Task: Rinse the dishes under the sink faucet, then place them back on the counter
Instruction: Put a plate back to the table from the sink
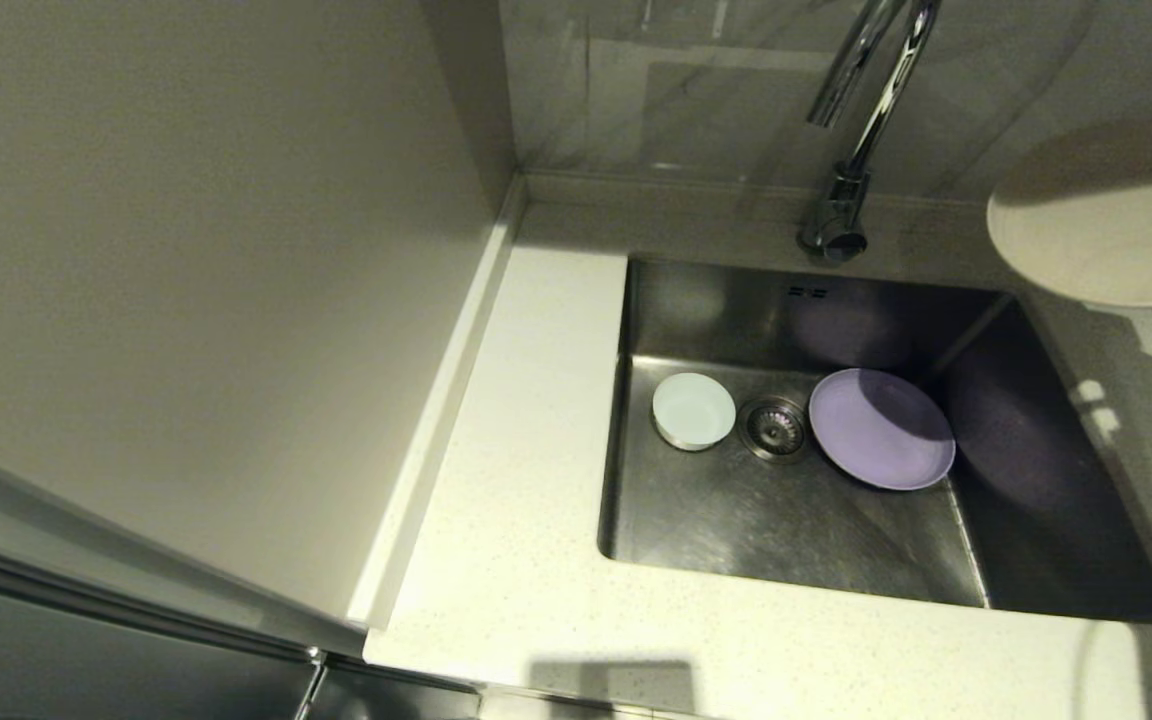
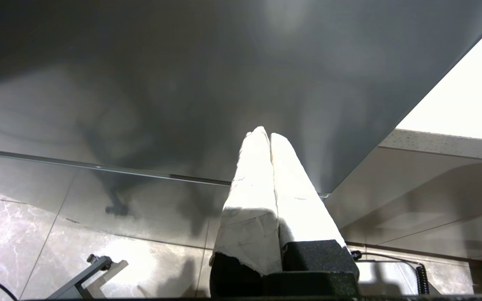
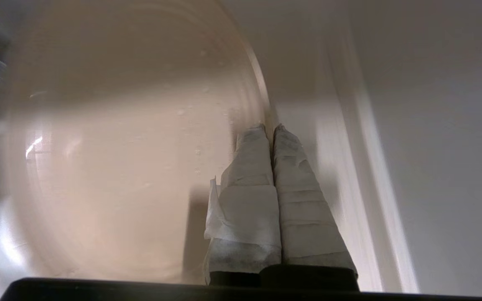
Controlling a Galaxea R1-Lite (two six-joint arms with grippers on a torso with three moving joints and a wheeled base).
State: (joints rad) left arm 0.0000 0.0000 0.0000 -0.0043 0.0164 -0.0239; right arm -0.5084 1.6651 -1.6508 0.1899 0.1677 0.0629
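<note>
Your right gripper (image 3: 269, 127) has its 2 taped fingers pressed together on the rim of the beige round plate (image 1: 1106, 225), which hangs in the air above the off-white speckled stone counter (image 1: 536, 500) past the sink's right back corner. So the plate lies at the fingertips, its disc spreading from the pinch toward the tall chrome gooseneck faucet (image 1: 861, 110); a flat disc has no long axis to reckon with. Droplets bead on its face in the right wrist view, which suggests it is rinsed. What the next move appears to turn on is the clearance straight below the plate: bare counter along the sink's right edge, not the open basin beside it.

Your left gripper (image 2: 266, 133) is parked low, below the counter's front edge, fingers together on nothing; the right arm is by far the nearer to everything.

Down in the square brushed-steel sink (image 1: 796, 520) 2 pieces wait: the small round white bowl (image 1: 693, 410) just left of the round drain strainer (image 1: 774, 428), and the lilac round plate (image 1: 882, 428) just right of it, tilted toward the right wall.
</note>
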